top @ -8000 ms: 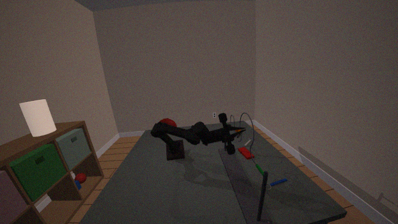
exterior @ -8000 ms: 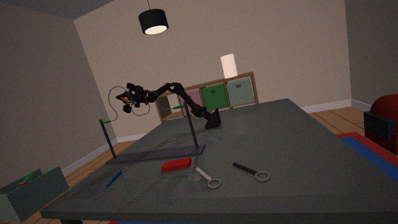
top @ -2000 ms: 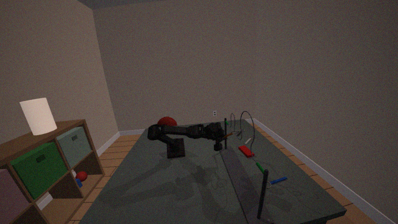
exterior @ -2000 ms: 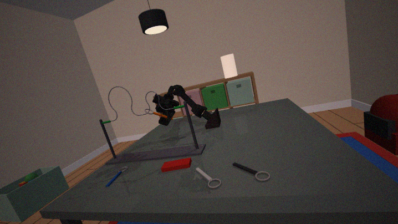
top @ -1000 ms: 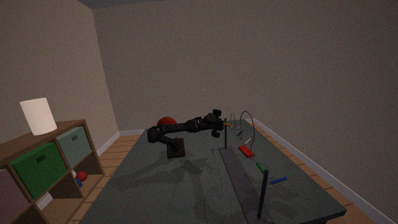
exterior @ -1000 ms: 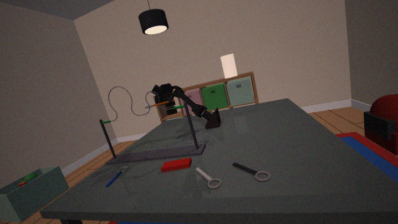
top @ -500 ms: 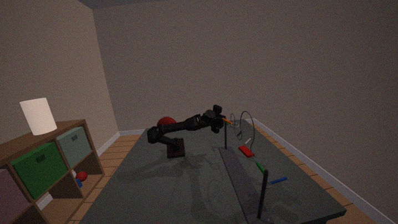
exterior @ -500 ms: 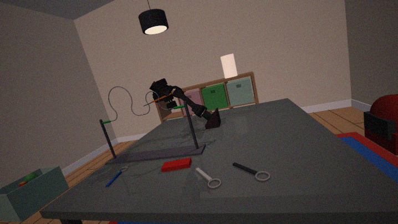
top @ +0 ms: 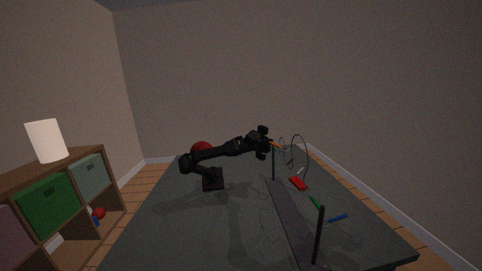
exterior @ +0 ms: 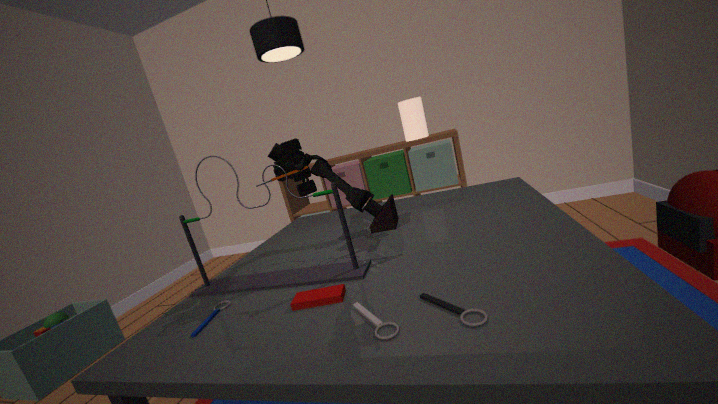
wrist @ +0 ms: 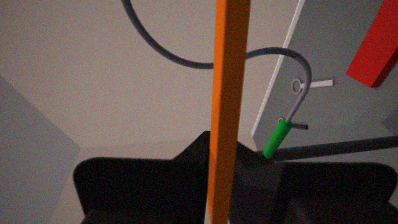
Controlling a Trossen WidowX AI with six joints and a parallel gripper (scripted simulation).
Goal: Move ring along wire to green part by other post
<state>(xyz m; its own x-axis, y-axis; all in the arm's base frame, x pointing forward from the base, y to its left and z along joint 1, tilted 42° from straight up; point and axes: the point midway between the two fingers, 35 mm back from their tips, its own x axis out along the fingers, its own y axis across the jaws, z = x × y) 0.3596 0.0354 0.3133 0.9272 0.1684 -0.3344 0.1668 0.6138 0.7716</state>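
My gripper [top: 270, 141] [wrist: 212, 137] is shut on the orange handle [top: 275, 144] [exterior: 285, 175] [wrist: 230, 75]. The ring [top: 288, 149] [exterior: 260, 185] at its far end lies nearly flat and appears to be around the thin grey wire [top: 307, 153] [exterior: 237, 176] [wrist: 145, 37], at a bend near the arm-side post [top: 272, 166] [exterior: 345, 226]. I cannot tell whether they touch. The ring is outside the wrist view. The near green part [exterior: 322, 192] [wrist: 277, 139] joins that post. The other green part [top: 315, 202] [exterior: 191, 220] is at the other post [top: 318, 235] [exterior: 194, 251].
The stand's base [top: 286, 208] [exterior: 281, 278] joins both posts. A red block [top: 297, 183] [exterior: 318, 297] [wrist: 377, 55] lies beside it. Loose ring tools with blue [top: 337, 218] [exterior: 205, 322], white [exterior: 367, 314] and black [exterior: 441, 304] handles lie on the table.
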